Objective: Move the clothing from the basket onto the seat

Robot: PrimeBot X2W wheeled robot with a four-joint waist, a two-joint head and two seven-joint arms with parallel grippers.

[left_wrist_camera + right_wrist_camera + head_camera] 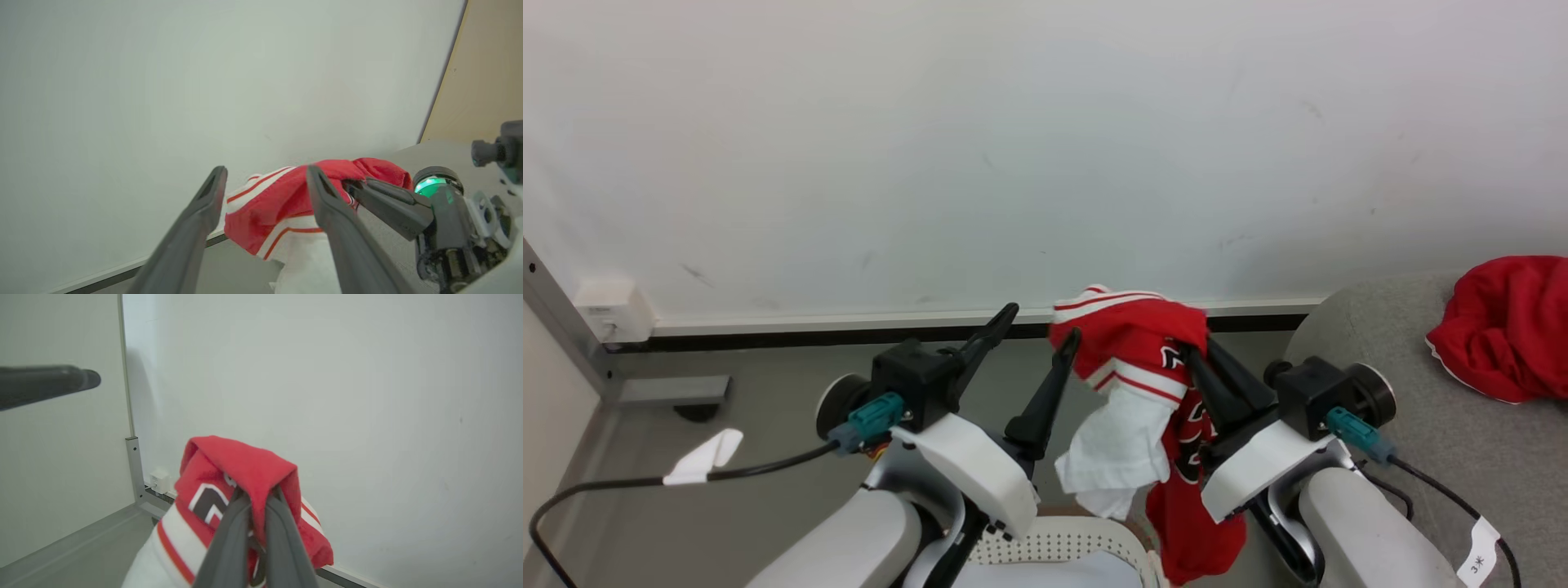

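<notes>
Right gripper [259, 495] with two long dark fingers pinched on soft red jersey [241, 465], white trim, black-white numeral. Left gripper's dark finger [49, 386] upper left. Plain white wall [347, 396] behind.

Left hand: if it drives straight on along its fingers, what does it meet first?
Most likely the jersey, pinched in the right hand: its edge hangs just ahead, partly between the open left hand's fingers. Beyond it stands the wall. Depth is hard to judge.
</notes>
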